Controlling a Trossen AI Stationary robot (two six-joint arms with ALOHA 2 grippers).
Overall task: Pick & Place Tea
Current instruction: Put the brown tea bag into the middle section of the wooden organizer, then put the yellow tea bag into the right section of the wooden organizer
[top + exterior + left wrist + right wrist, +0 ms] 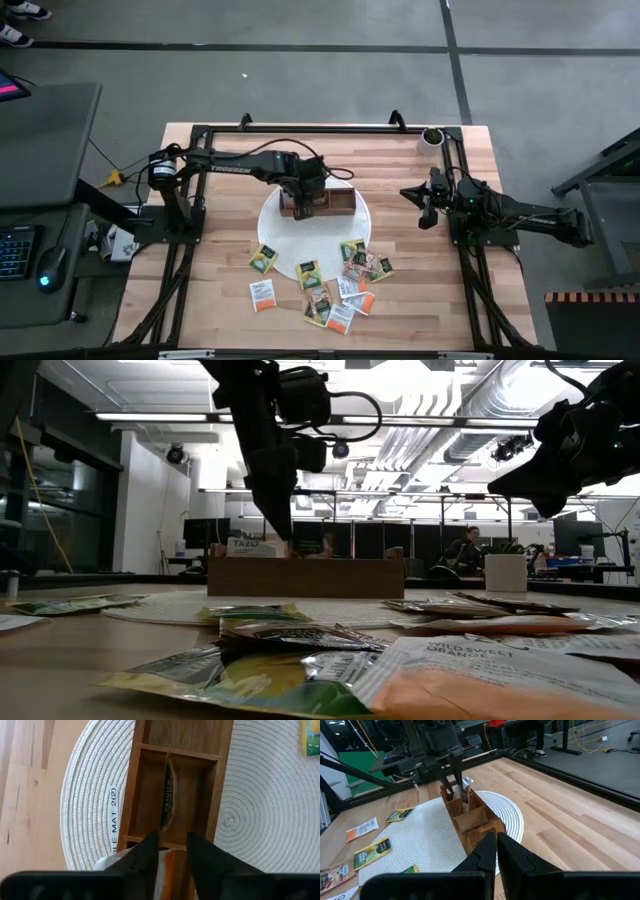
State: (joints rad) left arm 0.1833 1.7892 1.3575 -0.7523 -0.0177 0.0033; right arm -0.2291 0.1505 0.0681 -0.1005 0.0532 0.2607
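A brown wooden box (pixel 338 205) with three compartments lies on a round white mat (pixel 300 250). My left gripper (pixel 173 845) points steeply down over the box's left end compartment, fingers open. A white and orange tea packet (pixel 167 868) stands in that compartment, between and below the fingers. Another packet (pixel 167 795) stands on edge in the middle compartment. Several loose tea packets (pixel 340 285) lie flat on the mat's near edge and on the table in front of it. My right gripper (pixel 496 847) waits shut at the table's right side, holding nothing. My left gripper stands with one finger on each side of the packet's upper edge (pixel 168 862) in the end compartment. Whether either finger touches the packet cannot be told, because the fingers themselves hide the place.
A white cup (pixel 432 137) stands at the table's far right corner. Black frame rails (pixel 300 128) run along the far edge and both sides. Bare wood lies between the mat and my right arm (pixel 500 212).
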